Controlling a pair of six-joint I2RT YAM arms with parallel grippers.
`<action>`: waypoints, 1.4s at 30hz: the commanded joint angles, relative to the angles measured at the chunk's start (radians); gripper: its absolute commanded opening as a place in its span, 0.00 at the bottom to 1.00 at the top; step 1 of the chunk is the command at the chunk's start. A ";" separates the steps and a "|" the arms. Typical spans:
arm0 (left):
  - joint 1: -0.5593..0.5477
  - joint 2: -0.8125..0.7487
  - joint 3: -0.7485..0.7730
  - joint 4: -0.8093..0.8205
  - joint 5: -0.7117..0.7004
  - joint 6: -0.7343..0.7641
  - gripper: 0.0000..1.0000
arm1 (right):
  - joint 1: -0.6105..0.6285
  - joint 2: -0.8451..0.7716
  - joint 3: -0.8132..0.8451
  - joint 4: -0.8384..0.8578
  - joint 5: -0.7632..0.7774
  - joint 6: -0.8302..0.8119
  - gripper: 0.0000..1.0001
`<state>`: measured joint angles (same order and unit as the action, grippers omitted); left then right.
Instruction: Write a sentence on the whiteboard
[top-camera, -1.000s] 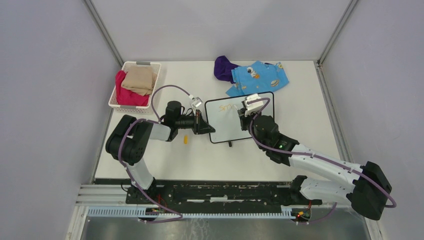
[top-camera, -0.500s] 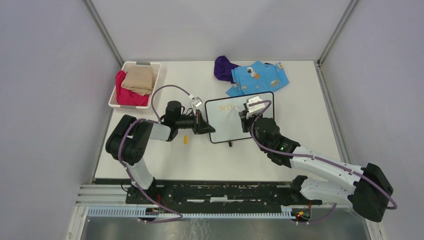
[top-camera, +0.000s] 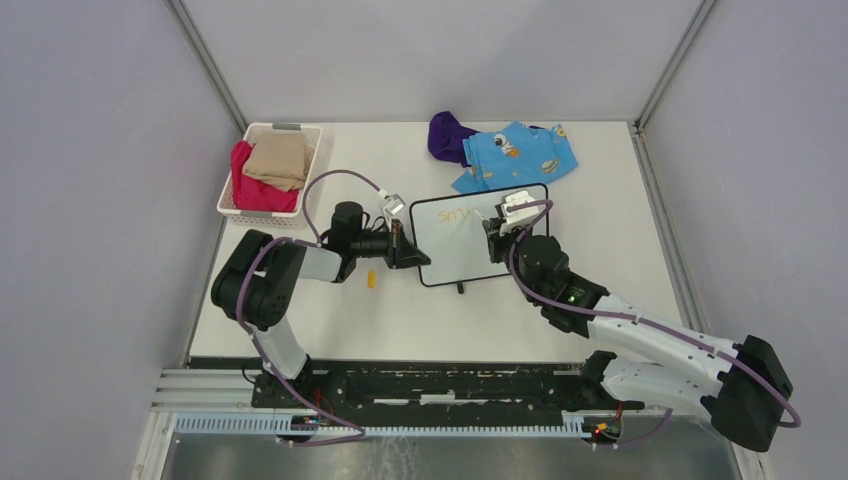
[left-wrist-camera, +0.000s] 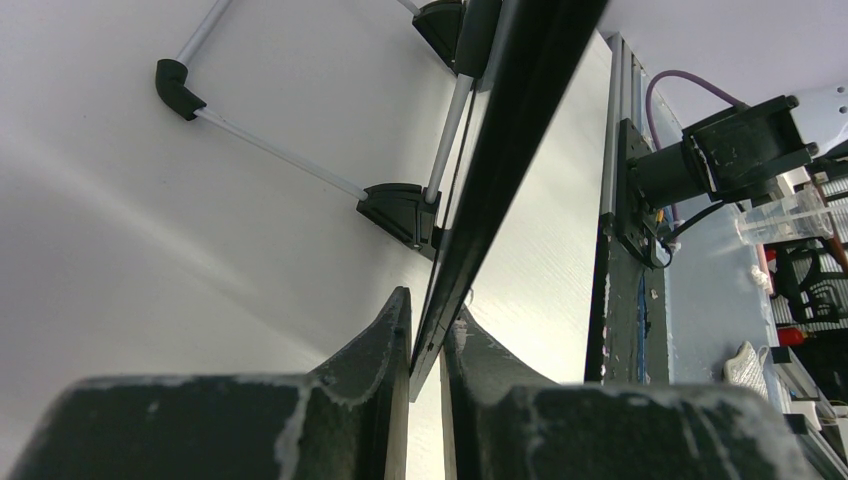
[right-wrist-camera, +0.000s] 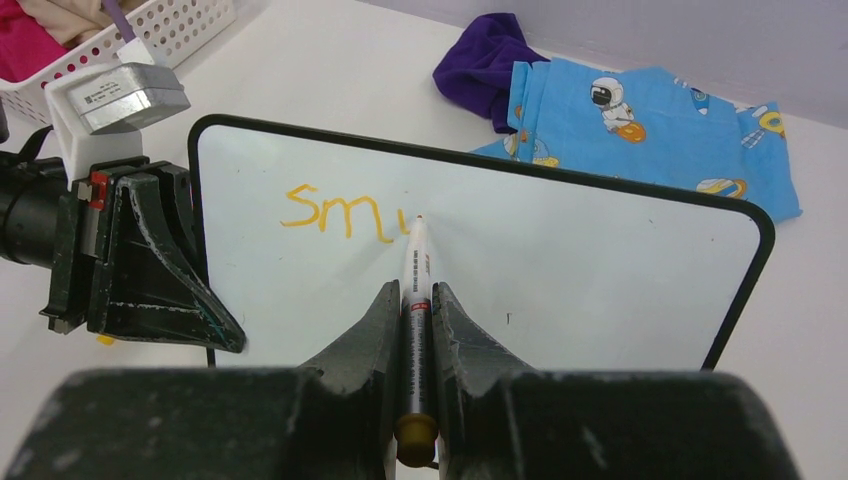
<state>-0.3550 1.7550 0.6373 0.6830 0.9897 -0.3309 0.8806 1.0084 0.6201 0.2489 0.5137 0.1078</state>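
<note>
The whiteboard (top-camera: 455, 258) lies mid-table, a white board in a black frame. My left gripper (top-camera: 407, 250) is shut on its left edge; in the left wrist view the frame (left-wrist-camera: 500, 170) runs between the two fingers of the gripper (left-wrist-camera: 428, 312). My right gripper (right-wrist-camera: 416, 292) is shut on a white marker (right-wrist-camera: 416, 262) with an orange end cap. The marker's tip touches the board just right of the orange letters. The sentence (right-wrist-camera: 335, 212) reads "Sm" plus a short stroke, near the board's top left. From above, the right gripper (top-camera: 498, 236) hovers over the board's upper right.
A white basket (top-camera: 247, 165) holding red and tan cloth stands at the back left. A blue patterned cloth (top-camera: 520, 155) and a purple cloth (top-camera: 450, 135) lie just behind the board. A small orange cap (top-camera: 371, 280) rests on the table below the left gripper.
My right gripper has slid to the right across the board with the marker, and the orange writing has grown by a stroke. The left arm and board have stayed put.
</note>
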 joint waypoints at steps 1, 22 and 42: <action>-0.002 -0.007 0.013 -0.053 -0.047 0.046 0.02 | -0.008 -0.002 0.069 0.022 0.017 -0.020 0.00; -0.005 -0.008 0.013 -0.053 -0.045 0.047 0.02 | -0.035 0.071 0.089 0.060 0.028 -0.024 0.00; -0.010 -0.006 0.018 -0.073 -0.051 0.058 0.02 | -0.037 -0.004 -0.048 0.013 0.002 0.027 0.00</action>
<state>-0.3607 1.7550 0.6415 0.6754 0.9882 -0.3187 0.8505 1.0245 0.5991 0.2680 0.5156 0.1101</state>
